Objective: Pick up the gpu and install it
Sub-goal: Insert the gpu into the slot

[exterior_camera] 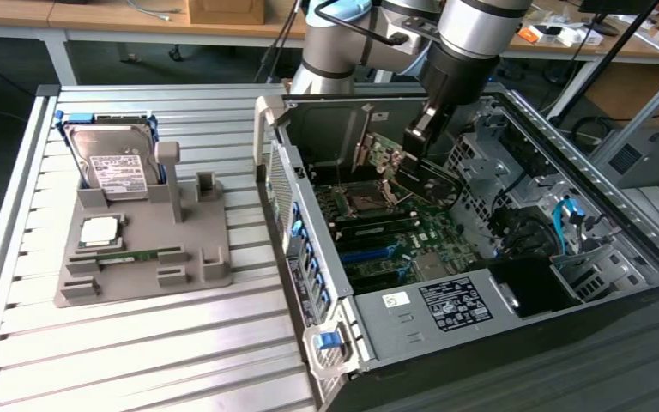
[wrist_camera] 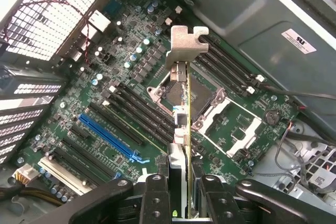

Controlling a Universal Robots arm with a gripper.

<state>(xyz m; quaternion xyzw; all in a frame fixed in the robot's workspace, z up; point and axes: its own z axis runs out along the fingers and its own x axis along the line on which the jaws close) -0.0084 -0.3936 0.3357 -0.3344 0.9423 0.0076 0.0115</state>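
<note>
My gripper has reached down into the open computer case and is shut on the gpu, a thin dark card held on edge above the motherboard. In the wrist view the gpu runs edge-on away from the gripper, clamped between the two black fingers. Its silver bracket is at the far end. The card hangs over the CPU socket and the black slots beside it, apart from the board.
On the slatted table at the exterior view's left, a grey fixture carries a hard drive, a CPU and a memory stick. A blue slot lies on the motherboard. Drive cages and cables crowd the case's right side.
</note>
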